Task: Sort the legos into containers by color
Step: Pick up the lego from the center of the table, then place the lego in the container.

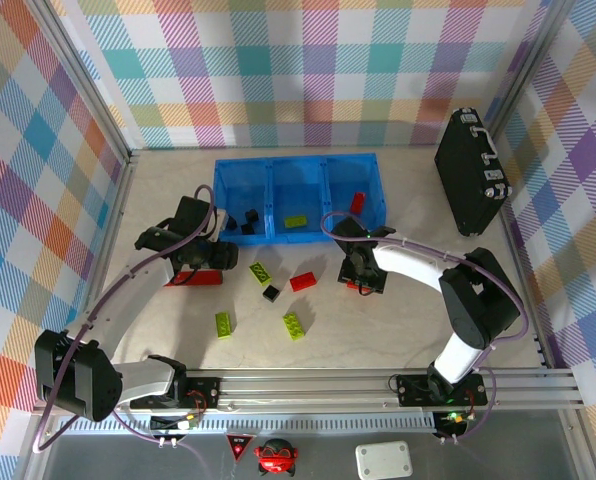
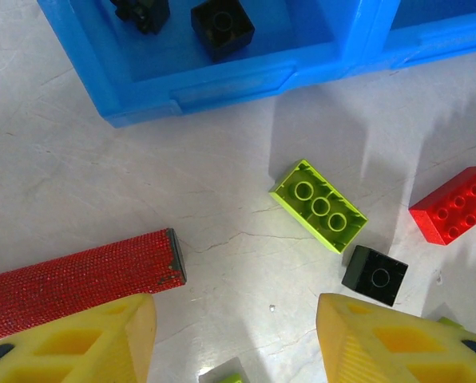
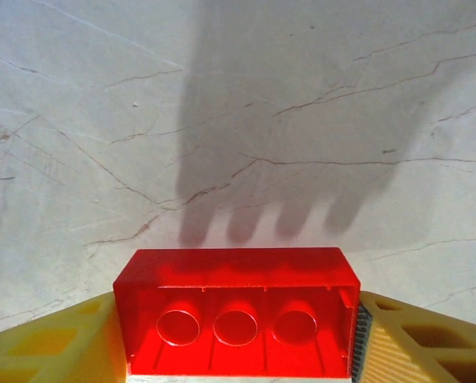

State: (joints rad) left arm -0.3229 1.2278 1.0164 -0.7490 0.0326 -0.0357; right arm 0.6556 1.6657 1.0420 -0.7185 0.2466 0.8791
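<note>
Right gripper (image 3: 236, 319) is recorded clenched on a red brick (image 3: 236, 279). The brick is held between the yellow fingers (image 3: 54, 351), with its hollow underside and three round tubes turned to the wrist camera. Marbled tabletop (image 3: 238, 96) is seen beyond it, with a shadow at upper centre. Whether the brick is clear of the table cannot be told. In the overhead frame this grip is placed centre right, just below the right bin of the blue tray (image 1: 240, 161).

Left gripper (image 2: 236, 319) is noted released. Its fingers are spread to the lower left and lower right of the wrist frame, and nothing is gripped between them. A red bar (image 2: 78, 279) with a black end is found at left, just above the left finger.

Tray contents, overhead:
- Left bin: black bricks (image 1: 250, 216).
- Middle bin: one lime-green brick (image 1: 296, 221).
- Right bin: one red piece (image 1: 358, 203).

Loose on the table below the tray:
- A loose lime-green brick (image 2: 318, 206) at frame centre.
- A black cube (image 2: 375, 275) just beside it.
- A loose red brick (image 2: 455, 203) near the right edge of the left wrist frame.
- Lower in the overhead frame, a further lime-green brick (image 1: 223, 323) and another lime-green one (image 1: 295, 325).

A black hard case (image 1: 473, 185) is noted at upper right, apart from the tray.
</note>
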